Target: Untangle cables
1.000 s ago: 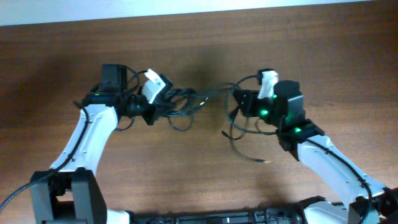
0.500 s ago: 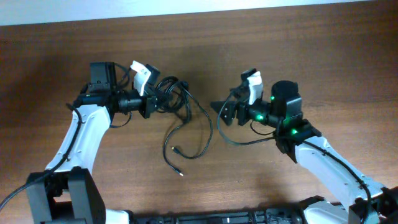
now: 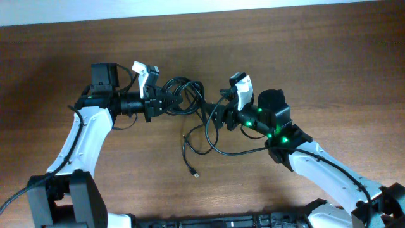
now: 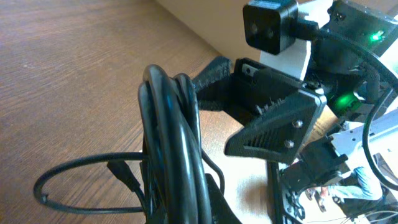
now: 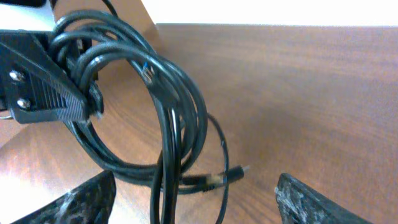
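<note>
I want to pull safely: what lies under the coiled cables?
Wooden table, with a loose plug end lying on it. Where the left gripper clamps the cables, their crossings are covered.

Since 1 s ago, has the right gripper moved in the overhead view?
Yes. Against the table's far edge, the right gripper has shifted left, closing on the cables held in the left gripper.

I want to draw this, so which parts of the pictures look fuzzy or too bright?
Right wrist view: the cables are sharp, the fingers in the bottom corners fuzzy, the strip above the table washed-out white. Left wrist view: the coil is sharp, the far right blurred. Overhead view: green lights glow on the right arm.
</note>
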Robot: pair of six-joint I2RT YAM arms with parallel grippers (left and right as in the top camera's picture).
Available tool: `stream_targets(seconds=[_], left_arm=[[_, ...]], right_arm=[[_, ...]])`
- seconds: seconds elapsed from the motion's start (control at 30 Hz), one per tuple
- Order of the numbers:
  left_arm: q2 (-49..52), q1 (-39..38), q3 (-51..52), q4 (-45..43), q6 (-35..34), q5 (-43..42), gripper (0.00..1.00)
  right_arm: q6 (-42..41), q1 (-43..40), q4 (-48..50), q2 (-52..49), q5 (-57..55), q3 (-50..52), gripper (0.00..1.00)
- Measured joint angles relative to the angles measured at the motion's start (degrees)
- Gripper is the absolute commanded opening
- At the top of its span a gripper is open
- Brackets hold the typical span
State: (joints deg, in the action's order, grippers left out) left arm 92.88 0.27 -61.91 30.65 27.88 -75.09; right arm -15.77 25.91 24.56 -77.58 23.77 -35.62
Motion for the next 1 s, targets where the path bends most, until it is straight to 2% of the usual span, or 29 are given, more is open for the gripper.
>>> stream_targets(seconds=[0.07,0.1,0.17,0.27,0.4,0.53,1.0], left_arm=[[0.00,0.00,0.00,0.00,0.42,-0.15,0.02],[0.00,0.00,0.00,0.02,0.59,-0.11,0.03],[0.00,-0.15,0.00,0.02,0.81,1.18,0.04],[0.00,-1.99,0.00,-0.02,1.53,5.70,0.03],[0.00,-8.26,0.00,-0.15,3.43,12.48,0.03],[0.00,-9.90,0.00,-0.31,4.07,15.61,0.04],[0.00,-9.90,0.00,-0.31,4.11,16.85,0.07]], right_arm=[[-4.17,-0.35,3.30,0.00,0.07,0.04,0.67],[-7.65,-0.37,4.02,0.00,0.28,0.04,0.64],[-18.03,-0.35,5.27,0.00,1.49,0.04,0.58],[-32.30,-0.31,5.68,-0.07,2.45,0.04,0.56],[-42.29,-0.31,7.69,-0.50,2.86,0.04,0.45],[-46.51,-0.09,7.67,-1.81,3.15,0.04,0.39],[-49.18,1.31,8.37,-7.04,3.28,0.04,0.37]])
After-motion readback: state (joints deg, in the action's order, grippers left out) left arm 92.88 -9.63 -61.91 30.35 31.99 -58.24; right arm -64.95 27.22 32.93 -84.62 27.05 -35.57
